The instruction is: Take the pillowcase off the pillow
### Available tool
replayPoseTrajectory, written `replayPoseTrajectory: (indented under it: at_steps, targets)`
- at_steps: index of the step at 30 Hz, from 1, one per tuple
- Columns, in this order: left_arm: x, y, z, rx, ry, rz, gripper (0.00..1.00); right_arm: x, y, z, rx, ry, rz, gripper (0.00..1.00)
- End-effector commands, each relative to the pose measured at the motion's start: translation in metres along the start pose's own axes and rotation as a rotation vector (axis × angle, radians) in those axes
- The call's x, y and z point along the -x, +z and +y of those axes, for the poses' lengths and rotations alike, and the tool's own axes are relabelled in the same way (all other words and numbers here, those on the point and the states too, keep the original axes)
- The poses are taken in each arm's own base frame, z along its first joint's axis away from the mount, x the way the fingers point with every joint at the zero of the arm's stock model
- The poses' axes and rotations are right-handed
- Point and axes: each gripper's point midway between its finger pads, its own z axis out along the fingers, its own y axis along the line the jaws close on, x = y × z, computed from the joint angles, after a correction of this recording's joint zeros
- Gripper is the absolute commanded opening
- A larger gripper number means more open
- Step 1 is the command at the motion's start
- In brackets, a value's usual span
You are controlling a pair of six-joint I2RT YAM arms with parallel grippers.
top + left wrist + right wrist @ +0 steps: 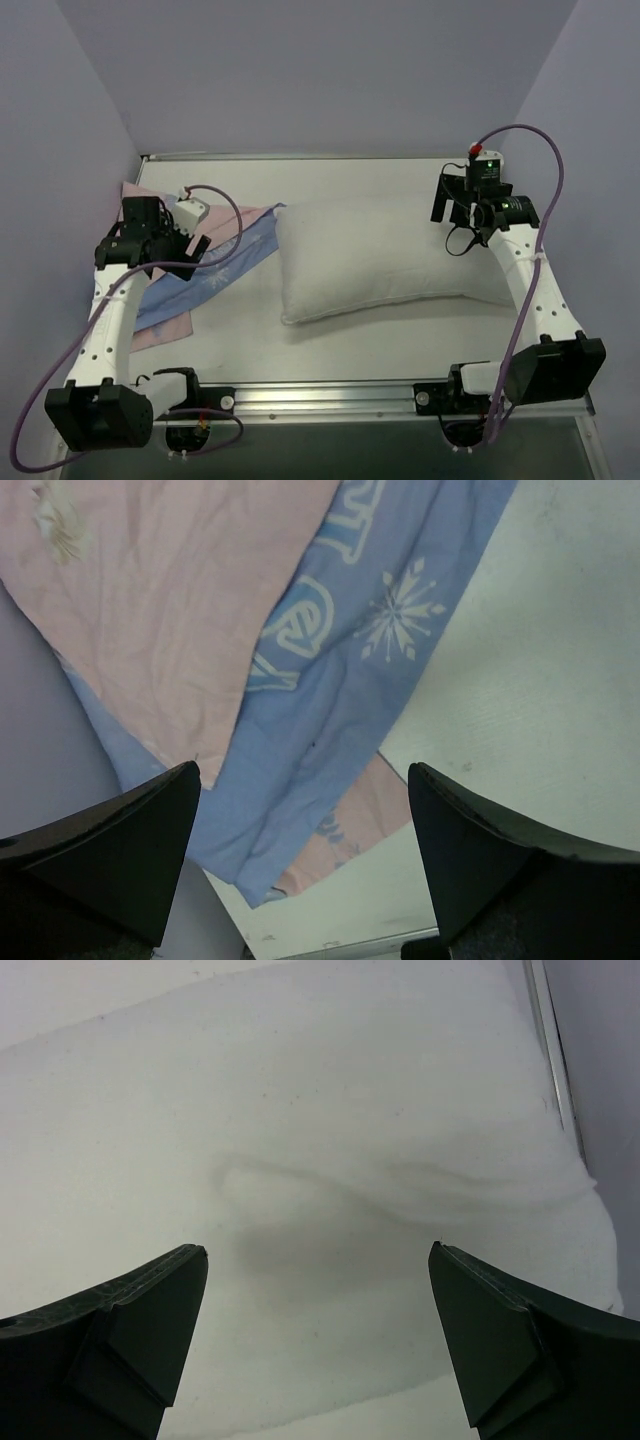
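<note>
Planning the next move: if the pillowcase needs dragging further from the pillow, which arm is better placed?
Left, probably. The left end effector hangs open directly over the pillowcase; the right end effector, also open, is over the pillow instead.

Plain white pillow (pixel 385 255), plump and fully bare, flat at centre, long axis from 9 to 3 o'clock, slightly bowed. Limp pillowcase (pixel 245 257) off entirely, creased at 9 o'clock of pillow: light blue with white snowflakes and lettering, pale pink reverse partly showing, one edge reaching pillow's end.
</note>
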Motion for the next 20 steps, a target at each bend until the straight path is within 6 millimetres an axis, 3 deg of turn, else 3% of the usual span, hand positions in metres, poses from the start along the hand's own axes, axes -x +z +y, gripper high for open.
replayPoseTrajectory:
  at_steps: [1,6,11,20]
  targets:
    - [-0.031,0.004,-0.006,0.045,-0.046,0.045,0.94,-0.011,-0.023,0.001,0.048,0.017,-0.022,1.0]
    - [-0.046,-0.011,0.01,0.258,-0.192,-0.047,0.94,-0.026,-0.037,0.014,0.155,0.055,-0.037,1.0]
    - [-0.051,-0.034,0.014,0.351,-0.234,-0.148,0.94,-0.036,-0.044,0.012,0.16,0.057,-0.039,1.0]
    - [-0.067,-0.032,0.012,0.362,-0.259,-0.083,0.94,-0.038,-0.048,0.012,0.165,0.059,-0.046,1.0]
